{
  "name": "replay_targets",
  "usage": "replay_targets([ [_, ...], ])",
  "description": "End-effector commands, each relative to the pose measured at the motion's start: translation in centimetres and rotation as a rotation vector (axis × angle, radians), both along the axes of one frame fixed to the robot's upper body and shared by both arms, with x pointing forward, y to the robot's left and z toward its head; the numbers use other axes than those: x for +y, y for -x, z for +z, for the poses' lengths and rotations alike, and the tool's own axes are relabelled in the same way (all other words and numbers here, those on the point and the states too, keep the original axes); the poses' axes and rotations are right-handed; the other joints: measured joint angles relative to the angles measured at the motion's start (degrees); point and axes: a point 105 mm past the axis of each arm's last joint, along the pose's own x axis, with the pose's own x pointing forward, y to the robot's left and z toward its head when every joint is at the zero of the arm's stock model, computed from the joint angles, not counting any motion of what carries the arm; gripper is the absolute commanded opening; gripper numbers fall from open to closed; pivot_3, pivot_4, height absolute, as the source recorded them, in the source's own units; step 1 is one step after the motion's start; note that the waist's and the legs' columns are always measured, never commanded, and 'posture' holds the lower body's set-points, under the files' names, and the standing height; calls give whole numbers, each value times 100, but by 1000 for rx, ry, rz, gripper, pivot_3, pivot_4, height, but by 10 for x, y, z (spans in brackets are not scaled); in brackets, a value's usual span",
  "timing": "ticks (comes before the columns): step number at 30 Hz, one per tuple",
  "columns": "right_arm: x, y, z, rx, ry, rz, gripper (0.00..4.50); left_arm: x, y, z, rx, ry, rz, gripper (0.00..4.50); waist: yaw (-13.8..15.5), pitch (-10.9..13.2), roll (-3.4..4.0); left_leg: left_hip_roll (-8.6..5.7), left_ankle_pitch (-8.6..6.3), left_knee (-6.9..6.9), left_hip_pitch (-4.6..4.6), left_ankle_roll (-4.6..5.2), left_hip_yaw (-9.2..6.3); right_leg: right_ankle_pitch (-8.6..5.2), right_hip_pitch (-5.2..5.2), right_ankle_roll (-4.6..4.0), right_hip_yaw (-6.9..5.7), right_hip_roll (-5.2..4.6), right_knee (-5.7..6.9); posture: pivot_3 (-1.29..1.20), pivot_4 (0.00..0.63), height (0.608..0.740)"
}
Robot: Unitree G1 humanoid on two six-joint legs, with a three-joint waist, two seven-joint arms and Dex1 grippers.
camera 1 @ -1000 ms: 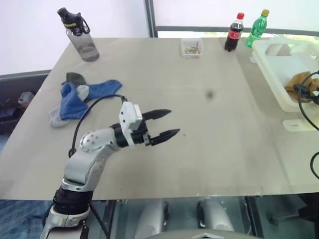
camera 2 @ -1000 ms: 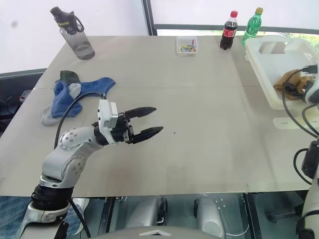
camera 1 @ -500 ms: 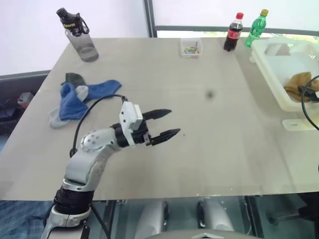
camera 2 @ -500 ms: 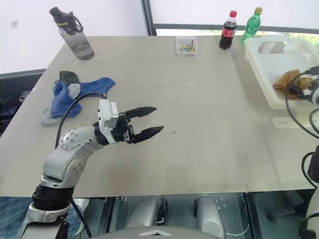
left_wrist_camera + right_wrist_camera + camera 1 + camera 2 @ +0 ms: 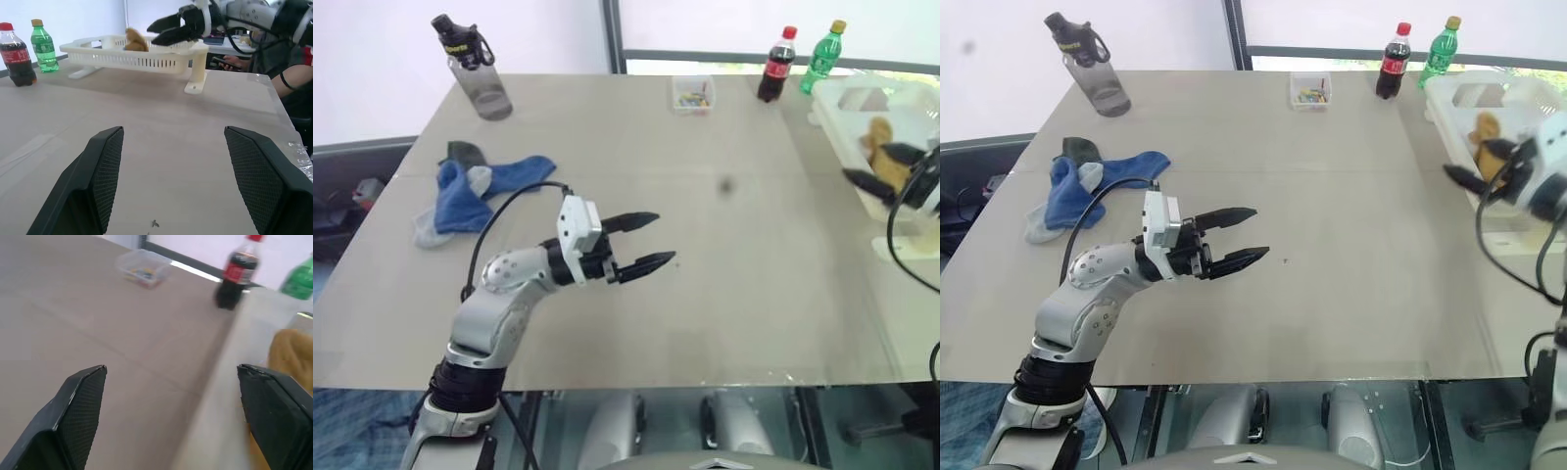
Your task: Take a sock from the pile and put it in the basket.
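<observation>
Nearest to the camera, the left gripper (image 5: pixel 651 242) hangs over the middle of the table (image 5: pixel 705 294), pointing to the robot's right; its two black fingers (image 5: pixel 100 176) are spread wide with nothing between them. At the right edge, the right gripper (image 5: pixel 1477 164) is above the near rim of the basket (image 5: pixel 146 58), and its fingers (image 5: pixel 78 406) are also wide apart and hold nothing.

Further back on the left side lies the pile (image 5: pixel 470 191): one loose heap of socks, mostly blue, with a light grey one at its front and a dark one at its back. How many socks it has exactly, I cannot tell. It is well apart from both grippers.

On the right side stands the one basket, pale cream with slotted walls. Inside it lies one tan, soft thing (image 5: pixel 134 41), just beside the right gripper.

At the far edge of the table I count three bottles: one dark grey water bottle (image 5: pixel 475 69) at the left corner, and one cola bottle (image 5: pixel 773 67) and one green bottle (image 5: pixel 824 57) side by side near the basket. Between them stands one small clear box (image 5: pixel 692 94) with small coloured things inside.
</observation>
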Motion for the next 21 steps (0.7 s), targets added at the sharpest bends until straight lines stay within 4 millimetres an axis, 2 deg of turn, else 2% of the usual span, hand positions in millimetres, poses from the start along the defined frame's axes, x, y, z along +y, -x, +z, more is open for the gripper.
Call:
replay_targets([
  [1, 8, 16, 14, -36, -12, 31, 4421, -1, 4, 8, -33, 13, -4, 3524, 13, 0, 0, 0, 0, 3, 0, 0, -1, 0, 0, 0, 0, 0, 1, 0, 150, 740],
  [4, 6, 21, 1, 0, 17, -13, 4421, -1, 4, 8, -33, 14, -2, 3524, 14, 0, 0, -1, -2, 12, 4, 3, -1, 0, 3, 1, -2, 2, 8, 0, 150, 740],
  [8, -2, 22, 2, 1, 0, -63, 4421, -2, 5, 8, -31, 19, -2, 3524, -3, 0, 0, -1, -13, 18, 8, 22, -1, 1, 6, 1, -2, 5, 13, 0, 150, 740],
  [12, 16, 38, -4, 44, -8, 50, 4421, 0, 5, 8, -30, 21, 10, 3524, -2, 0, 0, 0, -13, 18, 7, 22, -3, 0, 5, 1, -3, 7, 11, 0, 150, 740],
  [15, 34, 57, -18, 108, 0, 147, 4421, 7, 7, 4, -19, 14, 42, 3524, 3, 0, 0, 1, -14, 18, 2, 24, -6, 0, 6, 1, -4, 6, 5, 0, 150, 740],
  [21, 56, 90, -40, 194, -72, 275, 4421, 25, 19, -7, 21, -10, 132, 3524, -3, 0, 0, 1, -20, 22, 6, 34, -9, 0, 10, 1, -1, 2, 9, 0, 150, 740],
])
